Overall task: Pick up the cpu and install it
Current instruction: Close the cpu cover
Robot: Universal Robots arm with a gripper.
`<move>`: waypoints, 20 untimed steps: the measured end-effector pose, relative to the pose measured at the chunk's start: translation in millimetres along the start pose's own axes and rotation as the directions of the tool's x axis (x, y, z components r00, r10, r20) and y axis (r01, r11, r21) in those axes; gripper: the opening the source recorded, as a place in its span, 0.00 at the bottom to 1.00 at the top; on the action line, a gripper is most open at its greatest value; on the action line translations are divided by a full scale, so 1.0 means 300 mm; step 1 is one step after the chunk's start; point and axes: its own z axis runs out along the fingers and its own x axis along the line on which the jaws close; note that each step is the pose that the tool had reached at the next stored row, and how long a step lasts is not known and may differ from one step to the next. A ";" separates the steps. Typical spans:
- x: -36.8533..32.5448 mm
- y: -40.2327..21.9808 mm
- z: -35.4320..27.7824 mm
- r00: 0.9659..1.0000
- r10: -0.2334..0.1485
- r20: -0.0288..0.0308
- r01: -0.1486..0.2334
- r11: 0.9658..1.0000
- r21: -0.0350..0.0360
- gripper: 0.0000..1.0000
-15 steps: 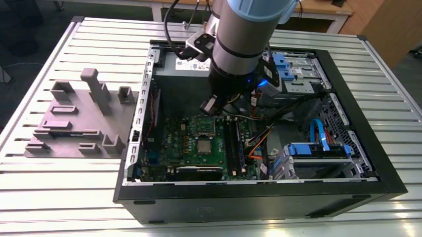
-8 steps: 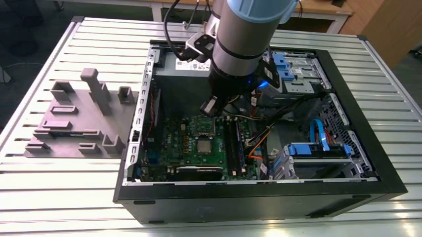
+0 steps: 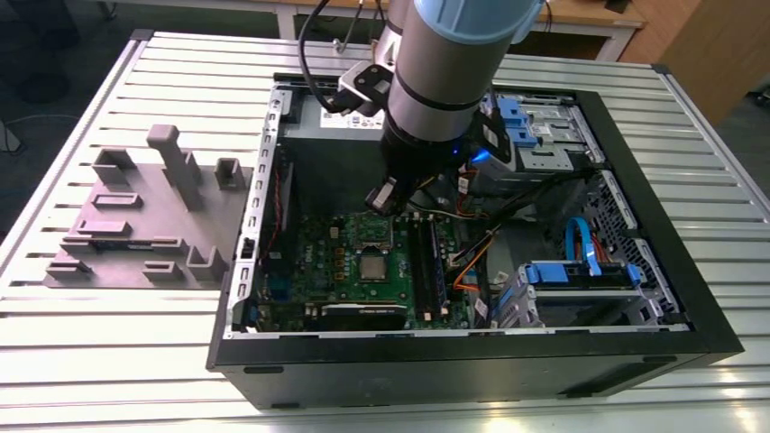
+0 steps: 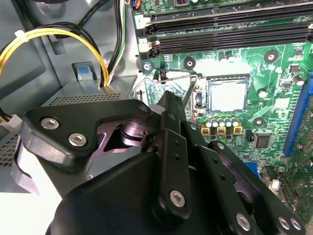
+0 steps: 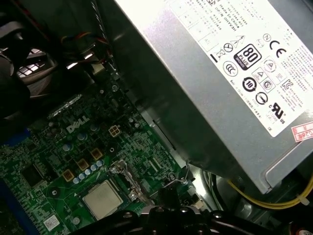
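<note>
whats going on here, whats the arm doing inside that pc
A single robot arm is reaching into an open computer case that lies on a slatted metal table. Its hand hangs just above the green motherboard, close to the socket's wire lever. The cpu already sits flat in its socket on the board, seen in both wrist views, and the hand is not holding it. A grey fixture block rests on the table at the exterior view's left.

Access: open from above over cpu [image 3: 371, 267]. Obstacles: power supply [image 5: 220, 73] beside socket, memory sticks [image 4: 230, 29] on another side, cables [image 3: 529, 212] near.
</note>
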 end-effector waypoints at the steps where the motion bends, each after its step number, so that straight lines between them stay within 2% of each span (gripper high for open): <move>1: 0.000 0.000 -0.001 1.000 0.000 0.000 0.000 1.000 0.000 0.11; 4: 0.001 0.002 -0.005 1.000 0.000 -0.003 0.000 1.000 0.002 0.11; 5: 0.001 0.003 -0.007 1.000 0.000 -0.007 0.000 1.000 0.005 0.11; 7: 0.002 0.004 -0.007 1.000 0.002 -0.021 -0.001 1.000 0.017 0.11; 8: 0.002 0.004 -0.007 1.000 0.002 -0.026 -0.001 1.000 0.021 0.11; 10: 0.002 0.003 -0.007 0.999 0.003 -0.034 -0.002 1.000 0.026 0.11; 15: 0.002 0.004 -0.007 0.999 0.003 -0.042 -0.002 0.999 0.033 0.11; 20: 0.003 0.005 -0.007 0.999 0.004 -0.046 -0.002 0.999 0.037 0.11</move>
